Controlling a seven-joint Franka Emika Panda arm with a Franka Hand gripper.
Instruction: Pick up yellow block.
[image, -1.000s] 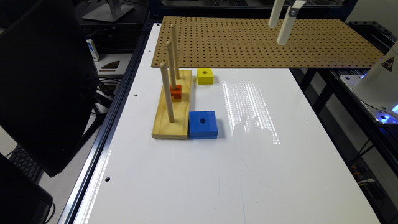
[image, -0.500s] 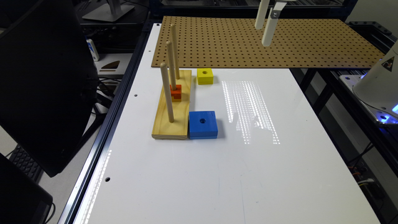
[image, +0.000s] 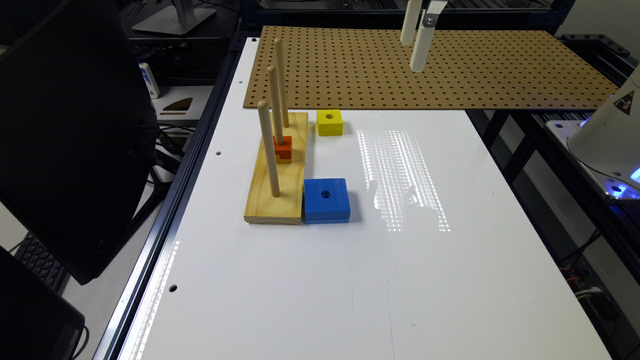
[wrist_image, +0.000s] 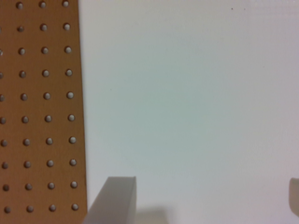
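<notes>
End effector (image: 417, 50) is seen high above the pegboard (image: 450, 70), at roughly one o'clock from the yellow block (image: 330, 122) in the exterior view and well apart from it. In the wrist view its fingers (wrist_image: 114, 200) are spread wide with nothing held between them, over the seam of pegboard and tabletop (wrist_image: 196, 93). The yellow block rests on the tabletop just below the pegboard's edge, near the wooden base (image: 280, 170), with the blue block (image: 327, 200) at six o'clock from it. For a good grasp, the end effector should be centred over the block before descent, the fingers aligned with two flat sides, and the pegs (image: 268, 147) kept clear.
</notes>
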